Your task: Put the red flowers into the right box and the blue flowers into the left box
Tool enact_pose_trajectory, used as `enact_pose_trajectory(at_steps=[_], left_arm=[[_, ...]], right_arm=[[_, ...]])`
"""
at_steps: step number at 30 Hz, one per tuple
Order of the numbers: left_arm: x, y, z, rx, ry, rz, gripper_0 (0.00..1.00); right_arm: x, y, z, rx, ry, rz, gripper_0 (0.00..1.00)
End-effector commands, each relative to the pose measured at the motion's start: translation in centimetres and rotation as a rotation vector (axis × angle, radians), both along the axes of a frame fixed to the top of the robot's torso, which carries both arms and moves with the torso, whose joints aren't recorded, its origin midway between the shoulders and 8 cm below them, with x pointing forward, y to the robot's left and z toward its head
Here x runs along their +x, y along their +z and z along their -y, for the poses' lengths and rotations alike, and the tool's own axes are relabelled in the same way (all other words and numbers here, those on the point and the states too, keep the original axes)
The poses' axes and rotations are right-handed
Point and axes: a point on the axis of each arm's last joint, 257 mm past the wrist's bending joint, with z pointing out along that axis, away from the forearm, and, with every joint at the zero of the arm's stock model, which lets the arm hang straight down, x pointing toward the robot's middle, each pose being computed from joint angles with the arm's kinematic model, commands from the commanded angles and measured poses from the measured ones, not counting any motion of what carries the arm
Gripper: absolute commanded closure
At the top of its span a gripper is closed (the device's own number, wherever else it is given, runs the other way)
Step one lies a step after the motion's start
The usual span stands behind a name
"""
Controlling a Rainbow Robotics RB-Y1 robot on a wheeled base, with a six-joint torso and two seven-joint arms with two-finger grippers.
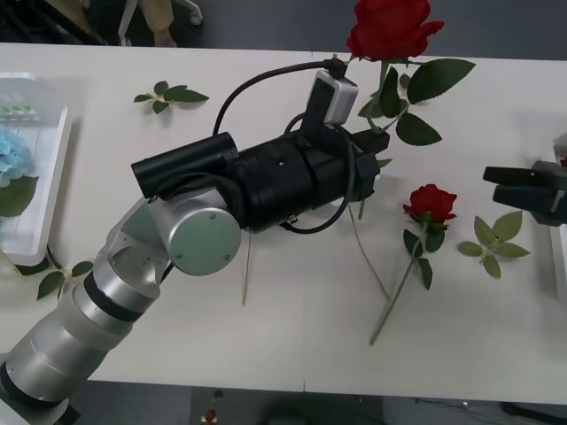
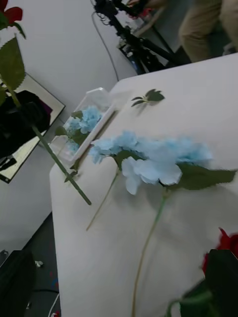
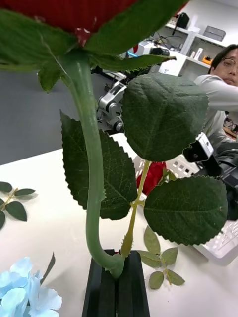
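Pressed together, our left gripper's [image 3: 117,282] black fingers [image 3: 101,292] clamp a long green stem partway up, so we are holding one red artificial rose [image 1: 390,27] upright above the middle of the table; its deep-red bloom stands at the far edge of the front view and its dark green leaves spread just to the right of the wrist. Our right gripper [image 1: 532,188] hangs at the right edge of the table, its dark fingers pointing left, and they are parted wide.

A second red rose [image 1: 430,205] lies flat on the white tabletop [image 1: 292,336] between the two grippers, stem running toward the near edge, with a small loose sprig of pale green leaves [image 1: 494,239] just beside it on the right. Another loose leaf sprig [image 1: 170,95] lies at the far left, and one more [image 1: 53,276] near the left arm's grey metal links. Open tabletop stretches along the near edge.

From the right wrist we see a puffy pale-blue artificial hydrangea [image 2: 153,158] lying on the table, well apart from the far corner. There, at the table's left edge, the shallow white plastic tray [image 1: 49,190] holds another pale-blue hydrangea head [image 1: 16,155] with a broad green leaf.
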Motion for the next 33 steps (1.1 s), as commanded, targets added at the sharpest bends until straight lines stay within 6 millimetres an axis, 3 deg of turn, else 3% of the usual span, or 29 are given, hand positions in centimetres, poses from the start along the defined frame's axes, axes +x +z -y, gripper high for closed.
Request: enact_pose_trajectory(at_steps=[1, 8, 14, 25, 33], left_arm=[[-0.1, 2.5, 0.1, 0.002, -0.008, 0.081, 1.0], [-0.1, 2.5, 0.1, 0.002, -0.008, 0.081, 1.0], [-0.1, 2.5, 0.1, 0.002, -0.008, 0.081, 1.0], [-0.1, 2.5, 0.1, 0.002, -0.008, 0.081, 1.0], [-0.1, 2.5, 0.1, 0.002, -0.008, 0.081, 1.0]], right_arm=[[0.3, 2.7, -4.8, 0.01, 0.086, 0.102, 0.0], [-0.2, 3.3, -11.4, 0.003, 0.201, 0.163, 0.0], [-0.6, 3.3, -15.4, 0.001, 0.282, 0.163, 0.0], [-1.4, 1.2, -19.6, 0.008, 0.333, 0.133, 0.0], [-1.1, -0.3, -21.4, -0.01, 0.324, 0.105, 0.0]])
